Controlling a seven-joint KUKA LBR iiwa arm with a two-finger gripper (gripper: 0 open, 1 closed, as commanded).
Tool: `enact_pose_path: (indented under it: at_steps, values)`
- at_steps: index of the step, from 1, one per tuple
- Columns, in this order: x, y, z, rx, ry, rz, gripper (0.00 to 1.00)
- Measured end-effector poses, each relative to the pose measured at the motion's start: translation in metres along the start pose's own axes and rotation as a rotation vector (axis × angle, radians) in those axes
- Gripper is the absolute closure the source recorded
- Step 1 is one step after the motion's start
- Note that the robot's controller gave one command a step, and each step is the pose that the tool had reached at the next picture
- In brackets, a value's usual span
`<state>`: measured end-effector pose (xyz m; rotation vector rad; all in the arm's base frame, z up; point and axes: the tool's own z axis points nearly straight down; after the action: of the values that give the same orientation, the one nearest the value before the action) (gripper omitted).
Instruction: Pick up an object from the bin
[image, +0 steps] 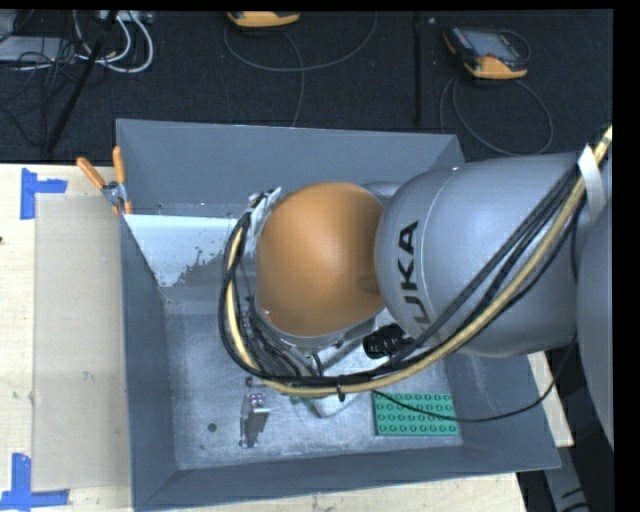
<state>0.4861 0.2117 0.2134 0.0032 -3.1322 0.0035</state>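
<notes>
Grey metal bin (150, 400) | green studded plate (415, 415) lies view-right of gripper (255, 418) | we cannot tell its opening or load

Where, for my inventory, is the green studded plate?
Camera view: the green studded plate lies lower right in the bin, just below the arm's cables.

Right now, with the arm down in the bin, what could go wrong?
The end effector sits over bare bin floor, away from the green plate, so a grasp here would likely come up empty. The plate lies flat, partly under the arm, so it may be hard to grip. The cables loop low and might snag.
</notes>
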Motion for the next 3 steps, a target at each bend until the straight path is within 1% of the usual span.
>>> enact_pose_path:
  at_steps: [1, 2, 3]
  values:
    - [-0.001, -0.075, 0.003, 0.0, -0.005, -0.071, 0.0]
    - [-0.017, -0.14, 0.097, -0.001, 0.0, -0.198, 0.0]
    - [-0.092, -0.217, 0.111, 0.002, -0.015, -0.241, 0.0]
